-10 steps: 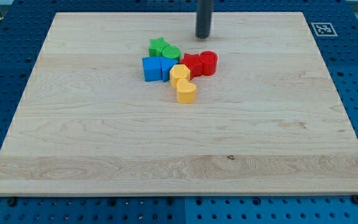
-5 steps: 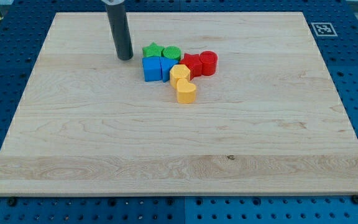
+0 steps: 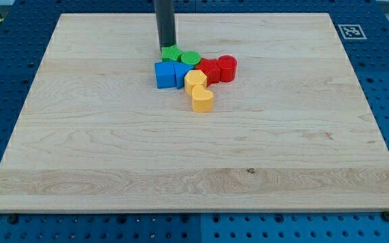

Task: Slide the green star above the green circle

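Note:
The green star (image 3: 172,55) lies just left of the green circle (image 3: 190,58), touching it, in a cluster near the board's top centre. My tip (image 3: 167,46) stands right at the star's top-left edge, seemingly touching it. Below the two green blocks sit a blue cube (image 3: 164,75) and a second blue block (image 3: 182,73).
A red star (image 3: 209,69) and a red cylinder (image 3: 227,67) lie right of the green circle. Two yellow blocks (image 3: 196,81) (image 3: 202,98) sit below the cluster. A fiducial tag (image 3: 349,31) marks the board's top right corner.
My tip swung from the top right of the cluster to its left, then to the star's top-left edge. The star shifted left, then back right against the green circle.

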Robot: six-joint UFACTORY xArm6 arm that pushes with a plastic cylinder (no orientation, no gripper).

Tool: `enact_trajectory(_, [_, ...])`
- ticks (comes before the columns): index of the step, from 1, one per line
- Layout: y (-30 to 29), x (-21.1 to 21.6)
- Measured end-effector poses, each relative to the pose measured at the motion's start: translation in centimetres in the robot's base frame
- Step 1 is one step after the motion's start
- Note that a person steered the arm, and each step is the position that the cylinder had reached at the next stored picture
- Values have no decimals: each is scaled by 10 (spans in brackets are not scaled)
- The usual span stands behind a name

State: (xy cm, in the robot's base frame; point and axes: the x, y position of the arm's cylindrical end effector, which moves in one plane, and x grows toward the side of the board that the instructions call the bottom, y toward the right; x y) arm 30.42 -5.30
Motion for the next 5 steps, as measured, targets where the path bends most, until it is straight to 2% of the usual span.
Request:
enact_trajectory(2, [-8,-16])
enact_trajectory(4, [-39,19])
enact_trajectory(5, [-36,23])
